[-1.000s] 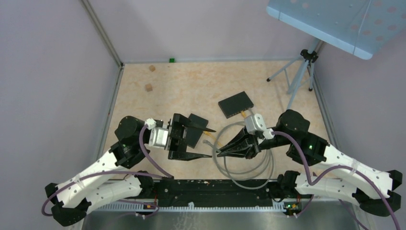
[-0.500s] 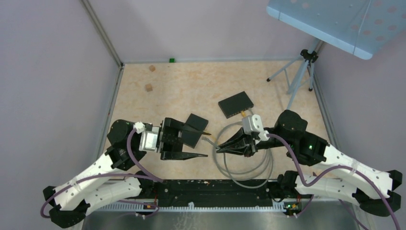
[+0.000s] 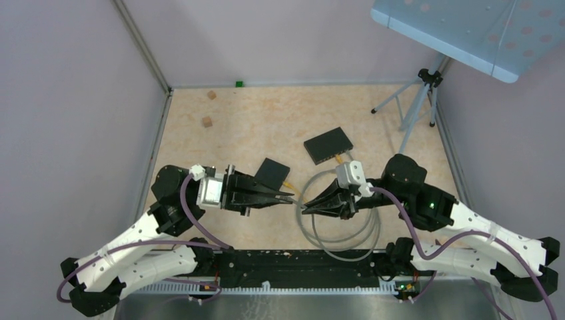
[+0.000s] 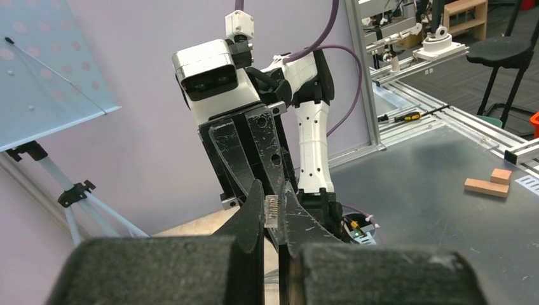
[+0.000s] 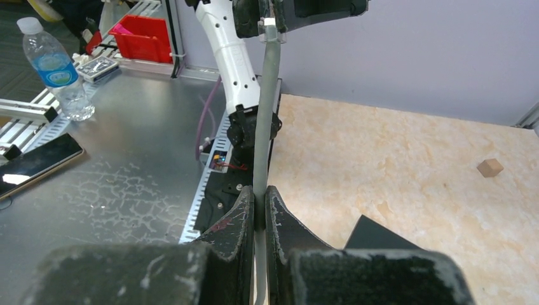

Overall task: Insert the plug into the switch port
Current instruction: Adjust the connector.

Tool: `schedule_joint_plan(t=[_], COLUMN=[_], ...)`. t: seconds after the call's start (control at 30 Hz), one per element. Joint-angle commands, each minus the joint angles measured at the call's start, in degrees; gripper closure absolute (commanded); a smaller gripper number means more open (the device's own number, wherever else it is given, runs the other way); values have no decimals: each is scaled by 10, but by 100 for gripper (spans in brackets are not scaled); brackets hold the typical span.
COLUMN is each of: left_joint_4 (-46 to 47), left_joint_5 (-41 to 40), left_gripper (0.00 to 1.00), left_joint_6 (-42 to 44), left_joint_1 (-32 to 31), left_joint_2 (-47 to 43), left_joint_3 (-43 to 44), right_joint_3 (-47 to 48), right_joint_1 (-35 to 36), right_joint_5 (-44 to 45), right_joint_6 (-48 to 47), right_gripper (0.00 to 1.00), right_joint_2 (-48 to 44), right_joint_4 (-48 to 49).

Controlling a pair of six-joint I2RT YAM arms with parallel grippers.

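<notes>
two arms over one desk (image 3: pixel 266 120). two black boxes: a near box (image 3: pixel 272 172) and a far box (image 3: pixel 328 145). one grey cable (image 3: pixel 340 230), coiled. two wooden blocks (image 3: pixel 207 122) (image 3: pixel 211 95). both my wrist views show the one clear plug (image 4: pixel 272 213): the left gripper (image 3: pixel 292 196) has its jaws clenched on it, mid-desk, short of the far box. the right gripper (image 3: pixel 306 208) has its jaws clamped on the cable just behind the plug. only my right wrist view shows one water bottle (image 5: pixel 56 67), label unreadable.

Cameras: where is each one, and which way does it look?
Top external: above and behind, looking down at the table; both arms show.
Left wrist: on the left arm, facing the right arm; its left gripper pinches the plug.
Right wrist: on the right arm, facing the left arm; its right gripper pinches the cable.
Shared: both wrist views show the plug.
</notes>
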Motion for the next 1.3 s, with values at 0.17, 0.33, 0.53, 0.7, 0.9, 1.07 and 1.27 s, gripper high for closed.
schedule_joint_plan(t=[0.17, 0.33, 0.53, 0.7, 0.9, 1.07, 1.27], left_joint_4=[-2, 11, 28, 29, 32, 29, 33], left_joint_5=[26, 71, 108, 129, 138, 105, 35], left_gripper=[100, 100, 100, 100, 100, 67, 22], left_joint_6=[-9, -19, -24, -22, -23, -24, -22], left_joint_1=[-1, -1, -1, -1, -1, -1, -1], left_joint_2=[3, 12, 22, 29, 31, 16, -19], left_joint_3=[17, 18, 18, 23, 27, 24, 5], right_joint_3=[-16, -47, -65, -63, -72, -74, -55], right_joint_1=[-1, -1, -1, -1, -1, -1, -1], right_joint_5=[-19, -59, -77, -104, -115, -81, 17], right_joint_6=[44, 129, 197, 226, 236, 192, 88], right_gripper=[73, 63, 61, 65, 97, 100, 100], right_joint_2=[-20, -10, 31, 51, 53, 29, -14], right_joint_4=[89, 226, 353, 389, 394, 340, 259])
